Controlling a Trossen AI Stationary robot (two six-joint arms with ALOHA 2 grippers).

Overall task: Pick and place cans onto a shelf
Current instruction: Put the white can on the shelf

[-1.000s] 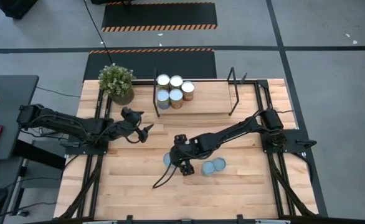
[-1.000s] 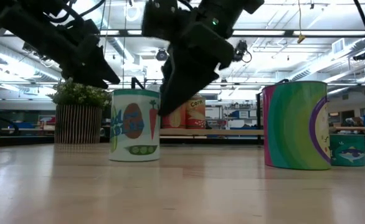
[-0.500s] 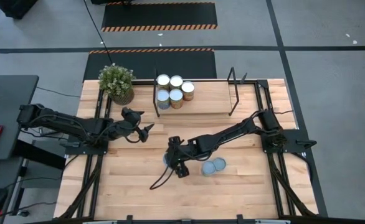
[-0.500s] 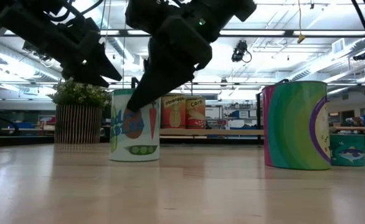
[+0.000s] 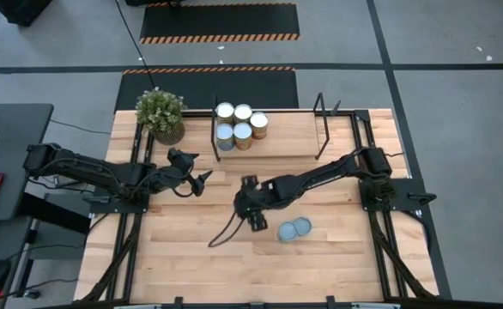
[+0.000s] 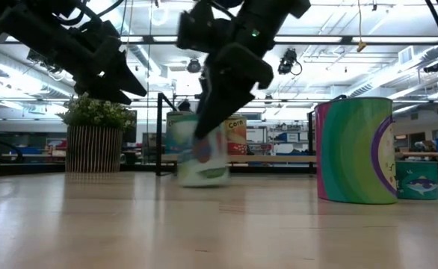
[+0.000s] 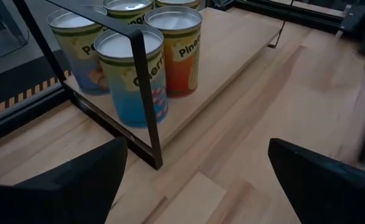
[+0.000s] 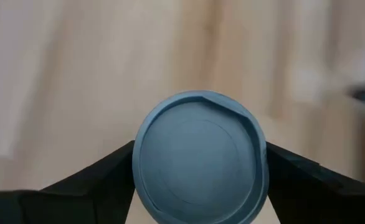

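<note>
Right gripper [image 8: 198,171]: I had it spread beside the blue-topped can [image 8: 198,152] at mid-table a second ago; its fingers [image 8: 101,180] now clamp that can's sides. Can: gone from its earlier spot, now blurred under the gripper, nearer the shelf [image 5: 277,142]

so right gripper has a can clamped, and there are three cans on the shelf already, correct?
Not three: the high view shows five cans on the shelf. The rest holds: the right gripper is shut on a can.
</note>
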